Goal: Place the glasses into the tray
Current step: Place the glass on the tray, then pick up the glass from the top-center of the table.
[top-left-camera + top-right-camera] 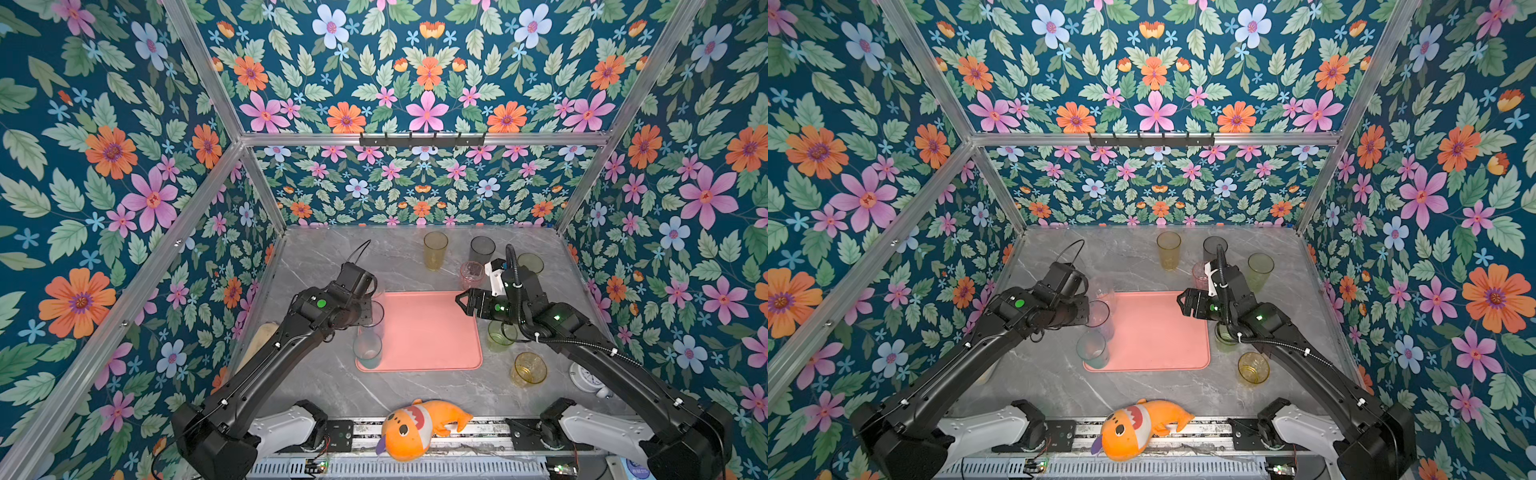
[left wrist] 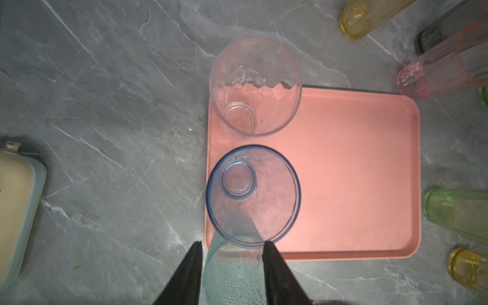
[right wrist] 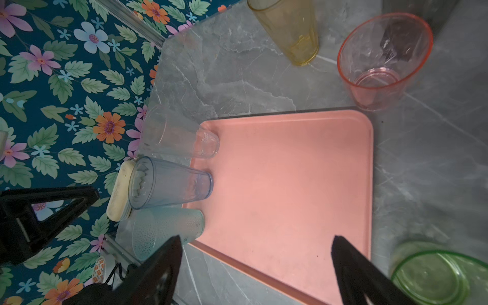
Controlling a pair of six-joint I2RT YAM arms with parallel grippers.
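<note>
Left gripper [image 2: 231,243] hangs with jaws apart, clasping nothing, over the teal tumbler [image 2: 232,272] and blue-grey tumbler [image 2: 264,200] — both upright along the left edge of the tray [image 2: 356,171], beside the clear tumbler [image 2: 256,87]. Right gripper [image 3: 256,237] gapes wide above the tray's far right corner; the pink tumbler [image 3: 383,60] stands on the table [image 2: 105,105] just beyond it.

Salmon-pink tray [image 1: 432,332], grey marbled table [image 1: 332,257]
</note>
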